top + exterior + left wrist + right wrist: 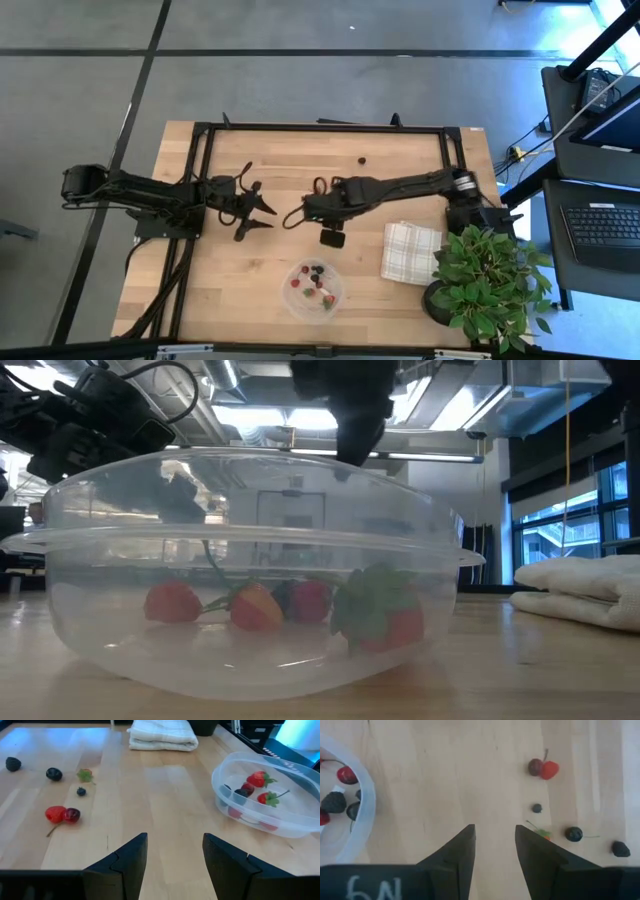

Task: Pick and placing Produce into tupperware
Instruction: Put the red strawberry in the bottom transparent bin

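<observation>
A: Why were both arms hovering mid-worktop (240, 290)?

B: Judging by it, between picks. The right gripper (494, 851) and left gripper (175, 860) each had fingers apart, empty. Several pieces of produce (62, 814) lay loose on the wood; others sat in the tupperware (314, 288), upright, mouth up, near the front edge.

A: Any long axis?

B: The paired cherries' stem (51, 831) trailed toward the left gripper.

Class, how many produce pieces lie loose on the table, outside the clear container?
6, in one scattered group: black berry, dark round berry, green-topped red piece, tiny dark berry, and a red fruit touching a dark-red cherry. Others may be hidden.
</observation>
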Robot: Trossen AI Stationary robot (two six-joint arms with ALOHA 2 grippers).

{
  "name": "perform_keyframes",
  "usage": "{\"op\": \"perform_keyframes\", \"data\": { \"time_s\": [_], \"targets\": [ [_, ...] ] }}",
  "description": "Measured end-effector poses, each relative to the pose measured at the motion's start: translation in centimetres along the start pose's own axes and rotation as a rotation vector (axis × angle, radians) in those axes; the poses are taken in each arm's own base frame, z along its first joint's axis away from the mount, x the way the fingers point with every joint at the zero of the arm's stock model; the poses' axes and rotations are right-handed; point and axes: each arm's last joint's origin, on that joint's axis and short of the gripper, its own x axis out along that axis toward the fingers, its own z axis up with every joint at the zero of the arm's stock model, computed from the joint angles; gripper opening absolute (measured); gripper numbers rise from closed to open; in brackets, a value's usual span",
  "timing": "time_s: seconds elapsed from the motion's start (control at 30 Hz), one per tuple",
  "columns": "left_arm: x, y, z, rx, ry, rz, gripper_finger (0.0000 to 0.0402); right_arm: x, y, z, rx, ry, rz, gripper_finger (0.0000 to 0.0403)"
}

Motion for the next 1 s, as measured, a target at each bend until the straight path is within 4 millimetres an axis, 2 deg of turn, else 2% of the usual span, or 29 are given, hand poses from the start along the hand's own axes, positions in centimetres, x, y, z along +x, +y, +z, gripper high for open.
{"op": "perform_keyframes", "data": {
  "time_s": [0.13, 0.27, 0.37, 0.53, 0.67, 1.0],
  "targets": [
    [0.0, 0.0, 0.0, 0.001, 0.000, -0.001, 0.0185, -0.1, -1.8, -2.5, 0.054, -0.042, 0.004, 0.0142],
    [0.0, 0.0, 0.0, 0.001, -0.001, -0.001, 0.0185, 1.1, -4.0, -5.3, 0.132, -0.027, -0.012, 0.0142],
    [0.0, 0.0, 0.0, 0.002, -0.002, 0.000, 0.0185, 2.7, -5.7, -6.5, 0.236, -0.035, -0.026, 0.0142],
    [0.0, 0.0, 0.2, 0.006, -0.016, 0.004, 0.0185, 5.7, -7.9, -7.4, 0.329, -0.053, -0.024, 0.0143],
    [0.0, 0.1, 0.3, 0.025, -0.028, 0.019, 0.0185, 7.1, -8.7, -8.0, 0.363, -0.061, -0.021, 0.0159],
    [0.0, 0.2, 0.4, 0.048, -0.034, 0.044, 0.0185, 7.1, -8.9, -7.4, 0.378, -0.136, -0.013, 0.0270]
  ]
}}
